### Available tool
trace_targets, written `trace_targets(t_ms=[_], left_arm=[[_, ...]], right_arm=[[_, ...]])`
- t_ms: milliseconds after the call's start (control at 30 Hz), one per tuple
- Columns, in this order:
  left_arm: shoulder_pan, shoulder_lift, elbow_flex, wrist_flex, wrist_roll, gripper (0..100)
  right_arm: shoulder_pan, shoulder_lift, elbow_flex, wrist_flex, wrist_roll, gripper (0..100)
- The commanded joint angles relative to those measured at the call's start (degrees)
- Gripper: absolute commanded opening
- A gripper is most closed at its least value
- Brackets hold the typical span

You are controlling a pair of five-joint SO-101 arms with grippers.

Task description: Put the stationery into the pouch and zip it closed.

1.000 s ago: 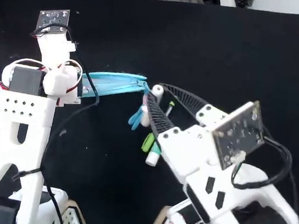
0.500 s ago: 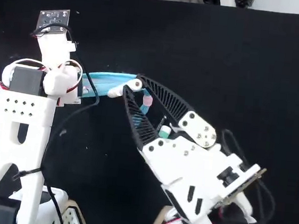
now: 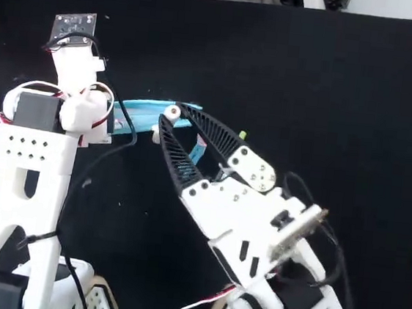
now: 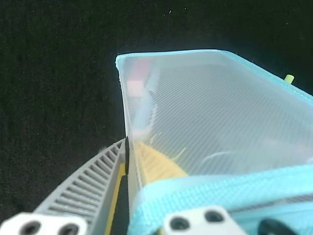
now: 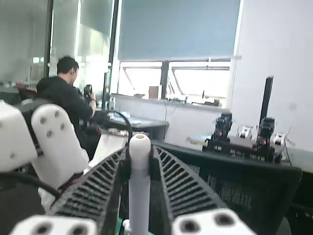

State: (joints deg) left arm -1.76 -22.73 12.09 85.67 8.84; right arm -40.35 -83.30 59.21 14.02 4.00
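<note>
Pincer (image 3: 167, 119) with pen (image 5: 140, 181) at pouch (image 3: 141, 110) edge

Bright even light on black table (image 3: 346, 81), pale sheen on pouch (image 4: 220, 122), glaring windows (image 5: 195, 83).

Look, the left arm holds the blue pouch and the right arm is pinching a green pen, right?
Not quite: the pen in the right gripper is white, not green. The right wrist view shows it clamped there. The left gripper does hold the blue pouch.
</note>
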Motion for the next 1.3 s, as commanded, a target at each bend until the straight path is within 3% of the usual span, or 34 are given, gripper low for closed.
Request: trace_targets(t_ms=[0,333,833,933,1100,1267], left_arm=[[0.0,0.2,2.7,0.4,0.5,3],[0.3,0.2,2.7,0.4,0.5,3],[0.0,0.2,2.7,0.4,0.5,3],[0.0,0.2,2.7,0.4,0.5,3],[0.0,0.2,2.7,0.3,0.5,3],[0.0,0.2,2.7,0.4,0.5,3]], right_arm=[[-0.5,-0.5,-6.4,-1.1,-0.1,1.1],[-0.5,-0.3,-7.0,-5.4,-0.1,1.1],[-0.8,7.0,3.3,-6.8,-0.1,1.1],[-0.8,7.4,3.9,-0.7,-0.1,2.1],[-2.3,7.4,-2.8,14.3,-0.4,18.8],[-2.0,7.4,-15.6,28.1,-0.2,20.1]])
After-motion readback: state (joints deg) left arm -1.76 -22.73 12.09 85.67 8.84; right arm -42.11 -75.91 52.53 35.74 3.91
